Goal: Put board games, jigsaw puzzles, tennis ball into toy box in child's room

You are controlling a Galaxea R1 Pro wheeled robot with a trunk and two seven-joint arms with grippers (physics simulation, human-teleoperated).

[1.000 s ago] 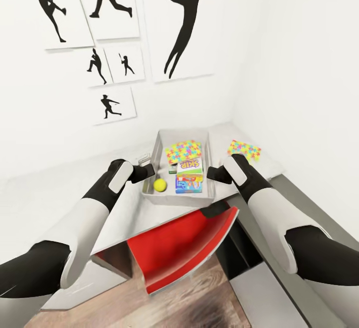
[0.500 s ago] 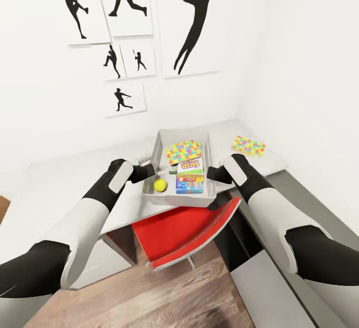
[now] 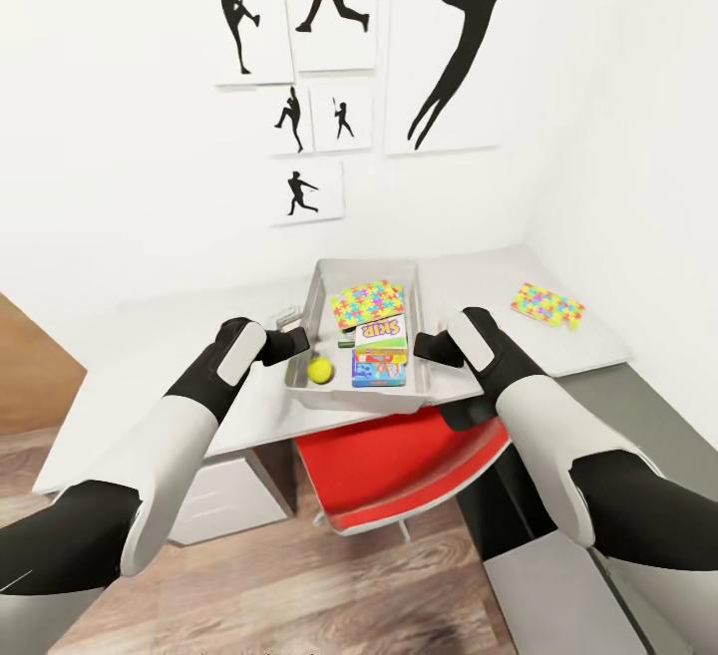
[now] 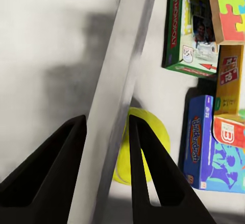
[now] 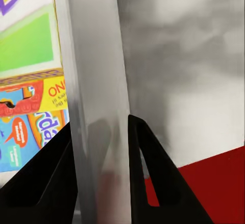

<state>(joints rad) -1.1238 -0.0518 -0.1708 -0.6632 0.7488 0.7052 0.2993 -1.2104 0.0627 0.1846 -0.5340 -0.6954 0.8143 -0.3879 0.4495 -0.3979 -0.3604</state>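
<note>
Meanwhile both end effectors, left [image 3: 297, 341] and right [image 3: 423, 346], are clamping opposite walls of the toy box [image 3: 321, 288] over the bench [image 3: 150, 336]. Inside it are lying the tennis ball [image 3: 319, 369], one jigsaw puzzle [image 3: 366, 302] and seemingly three board games [image 3: 379, 351]; the other puzzle [image 3: 545, 304] is resting on the bench right of the toy box.

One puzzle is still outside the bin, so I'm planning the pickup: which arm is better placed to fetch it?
Right, probably. The loose jigsaw puzzle lies on the table beyond the right gripper; the left gripper clamps the toy box wall opposite.
</note>
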